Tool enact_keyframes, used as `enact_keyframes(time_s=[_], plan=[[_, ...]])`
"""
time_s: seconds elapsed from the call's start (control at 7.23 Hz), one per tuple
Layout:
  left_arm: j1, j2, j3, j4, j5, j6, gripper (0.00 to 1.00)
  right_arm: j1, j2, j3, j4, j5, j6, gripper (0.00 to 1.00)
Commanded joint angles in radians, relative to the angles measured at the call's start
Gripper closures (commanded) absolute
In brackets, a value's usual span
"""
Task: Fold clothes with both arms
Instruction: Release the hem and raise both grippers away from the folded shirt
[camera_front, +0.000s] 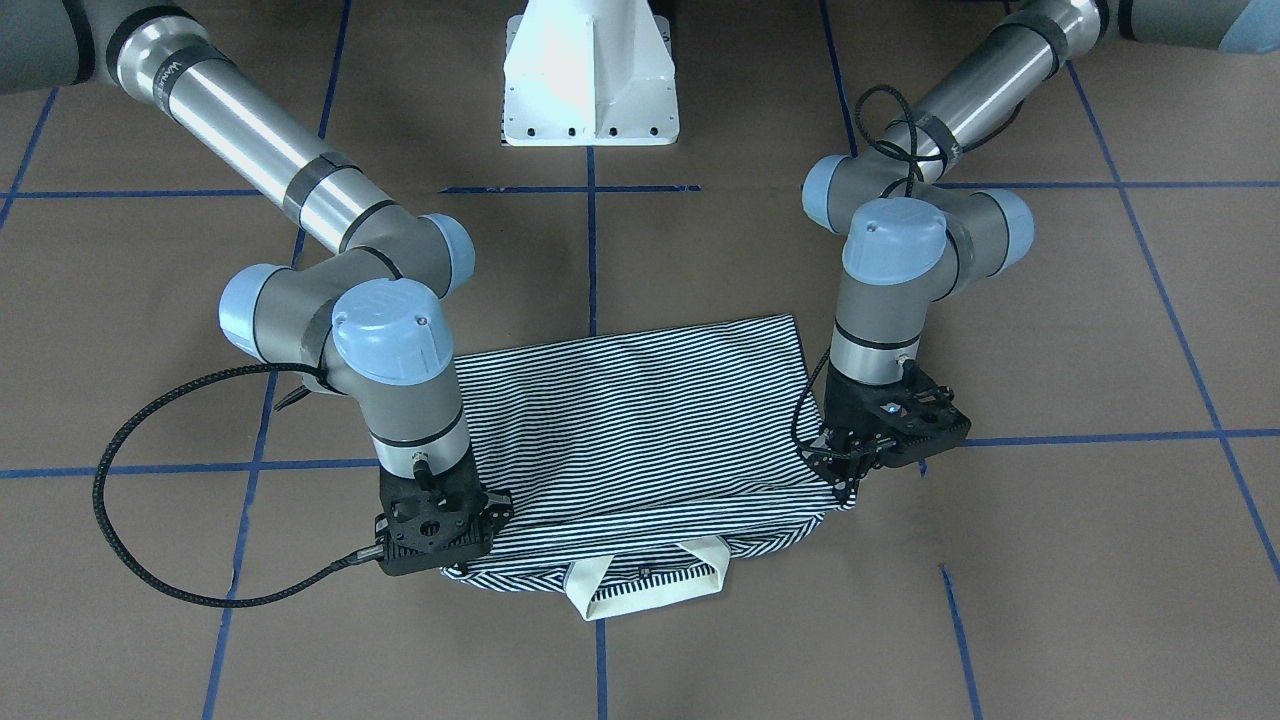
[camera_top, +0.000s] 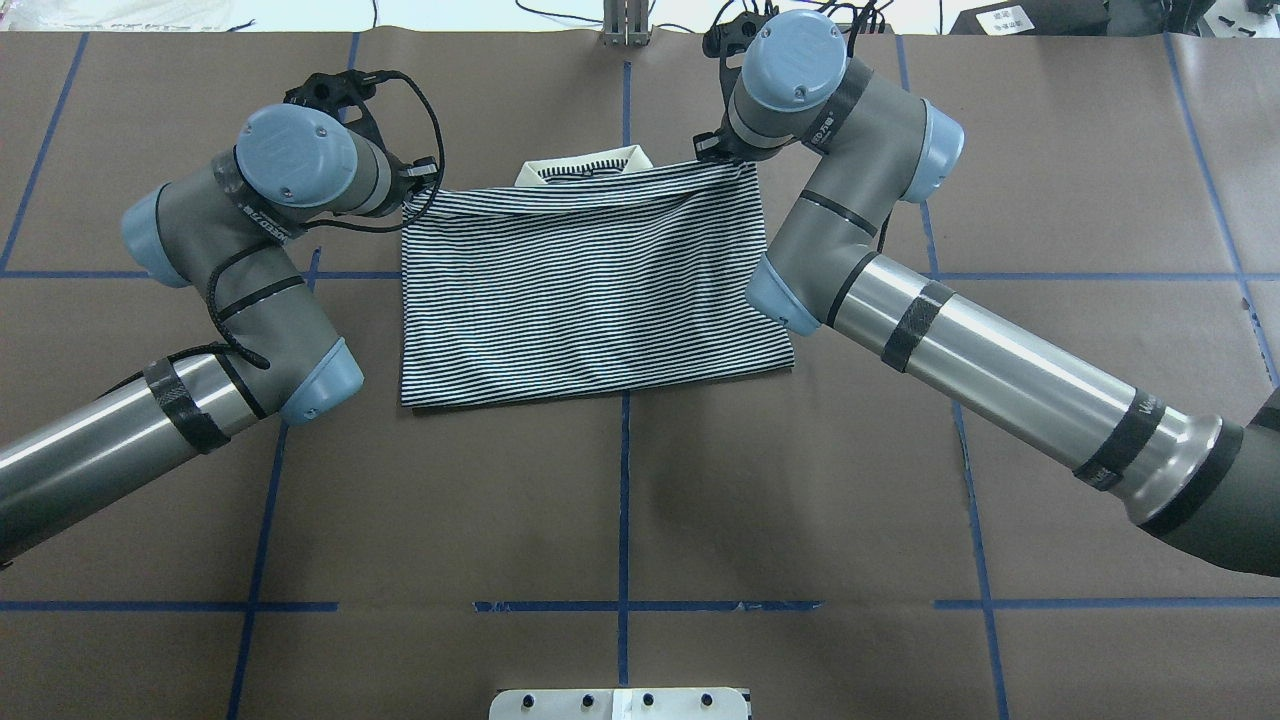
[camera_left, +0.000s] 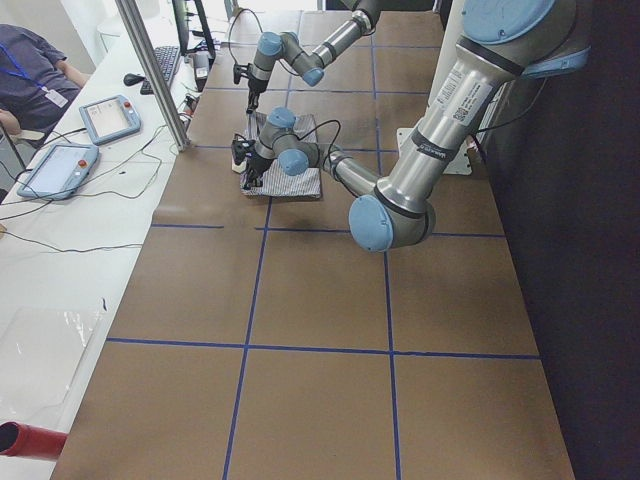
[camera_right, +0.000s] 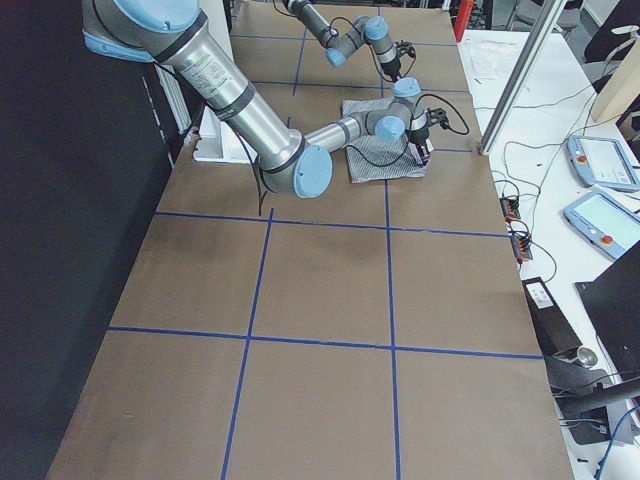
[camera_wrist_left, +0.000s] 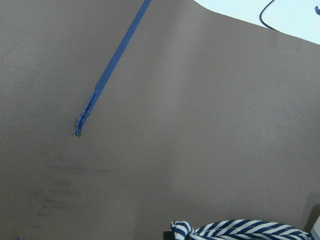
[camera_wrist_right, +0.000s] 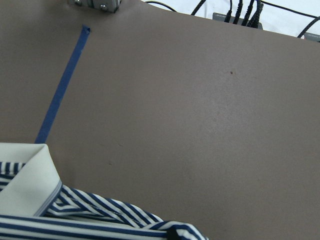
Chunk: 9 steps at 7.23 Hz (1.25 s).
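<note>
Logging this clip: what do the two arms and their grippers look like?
The left arm and right arm match: silver-grey tubes ringed with black bands, grey elbows and wrists with round light-blue joint caps. Lettering on the tubes is too small to read. The left gripper and right gripper are black, blocky, with holed mounting plates. Black cables loop from each wrist.

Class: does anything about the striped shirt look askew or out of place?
Yes. The striped shirt lies askew: its robot-side edge slants against the blue tape lines, and its cream collar pokes past the far edge.
</note>
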Motion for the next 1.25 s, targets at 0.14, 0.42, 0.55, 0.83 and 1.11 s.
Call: enact_keyframes(time_s=[0.14, 0.42, 0.55, 0.83, 1.11], plan=[[0.002, -0.005, 0.0, 0.0, -0.002, 0.029, 1.0, 0.0, -0.001, 0.003, 0.007, 0.002, 0.001, 1.0], [0.002, -0.005, 0.0, 0.0, 0.001, 0.037, 0.08, 0.0, -0.006, 0.003, 0.02, 0.005, 0.013, 0.01], [0.0, -0.008, -0.001, 0.001, 0.001, 0.039, 0.0, 0.003, -0.004, 0.007, 0.028, 0.022, 0.036, 0.0], [-0.013, -0.008, -0.032, 0.012, -0.01, 0.045, 0.0, 0.026, -0.065, 0.092, 0.016, 0.179, 0.061, 0.0], [-0.015, -0.005, -0.078, 0.018, -0.011, 0.045, 0.0, 0.028, -0.244, 0.262, 0.016, 0.234, 0.117, 0.0]])
